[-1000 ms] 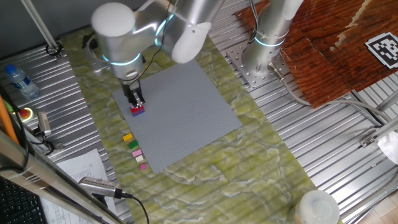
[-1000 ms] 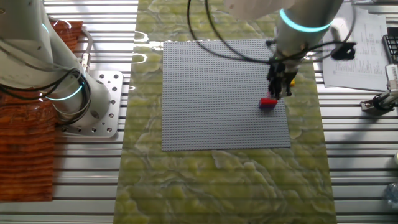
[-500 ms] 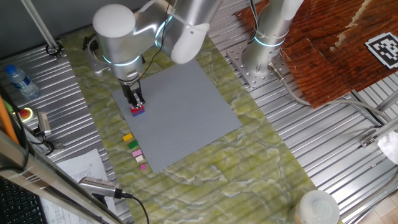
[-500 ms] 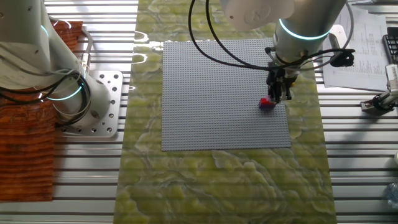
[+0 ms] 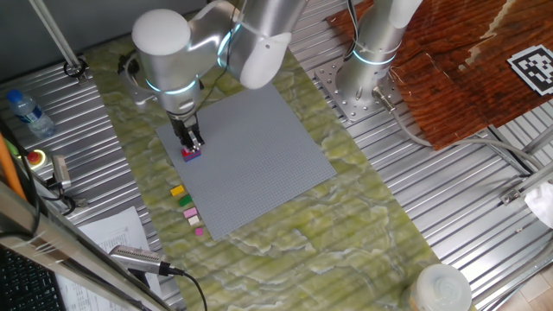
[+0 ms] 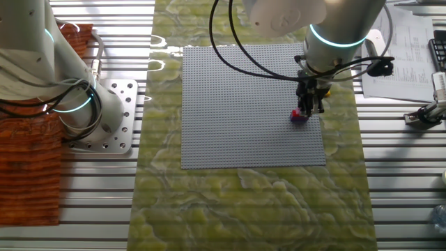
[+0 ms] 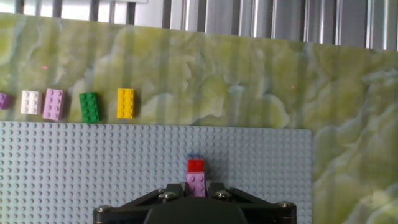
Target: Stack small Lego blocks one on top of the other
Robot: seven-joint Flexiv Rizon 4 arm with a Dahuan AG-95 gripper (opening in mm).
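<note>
Green marbled mat (image 5: 285,233) covers the table middle; on it lies the grey baseplate (image 5: 259,155), big and flat. The arm (image 5: 173,52) reaches down over the baseplate's edge nearest the loose bricks.

The gripper (image 6: 309,106) hangs straight down over a small stack (image 6: 299,116) on the baseplate. In the hand view the stack (image 7: 196,176) shows a red brick (image 7: 196,165) and a pink brick (image 7: 196,183) right at the gripper body's front edge, touching or overlapping each other; which sits on which, cannot tell from this angle. In the fixed views it reads as red over a purplish layer.

Finger state: fingertips sit just at or above the stack, too small and dark to resolve well in the fixed views. They are clamped on a brick.

Spare bricks wait in a row on the mat just off the baseplate edge: yellow brick (image 7: 125,103), green brick (image 7: 89,107), a lilac brick (image 7: 52,104), a white brick (image 7: 29,102), and a purple brick (image 7: 3,100) cut by the frame edge.

Step, as a judgement: seating a brick on the stack, early in the task, with five bricks unstacked.

Next move likely calls for letting go and a clean vertical lift off the stack without tugging it loose, then travel to the row, yellow being nearest, with a square grip across its short sides. Stud alignment is the tight part.
</note>
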